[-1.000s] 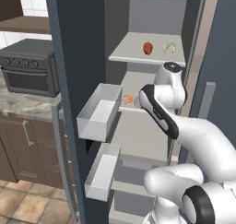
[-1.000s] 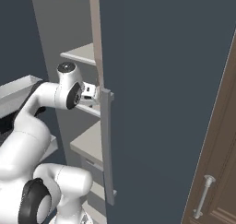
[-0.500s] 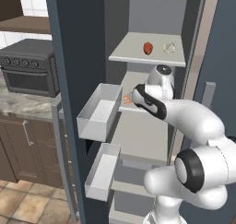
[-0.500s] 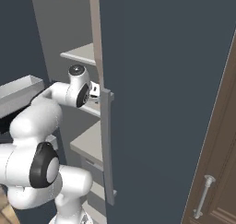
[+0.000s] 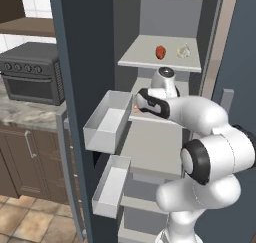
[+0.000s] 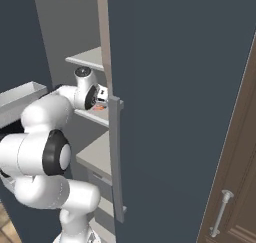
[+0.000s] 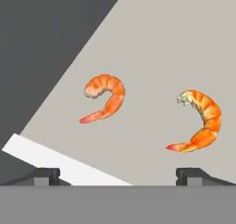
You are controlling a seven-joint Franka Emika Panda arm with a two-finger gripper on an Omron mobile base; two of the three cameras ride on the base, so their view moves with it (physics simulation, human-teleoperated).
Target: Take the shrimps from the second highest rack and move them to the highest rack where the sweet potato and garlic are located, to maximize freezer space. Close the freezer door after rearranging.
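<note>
- Two shrimps [image 7: 105, 97] [image 7: 199, 121] lie apart on the second rack [image 7: 175, 48], beneath the wide-open gripper [image 7: 118, 174].
- Sweet potato [image 5: 160, 52] and garlic [image 5: 183, 50] rest above on the top rack [image 5: 145, 60].
- Door bins [image 5: 102, 127] project left; oven [image 5: 30, 72] stands far left.

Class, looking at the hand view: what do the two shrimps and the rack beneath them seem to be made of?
The two shrimps: cooked-looking flesh, glossy orange with ridged segments and red tails. The rack: probably plastic or painted metal, a flat matte pale grey with no grain or shine.
</note>
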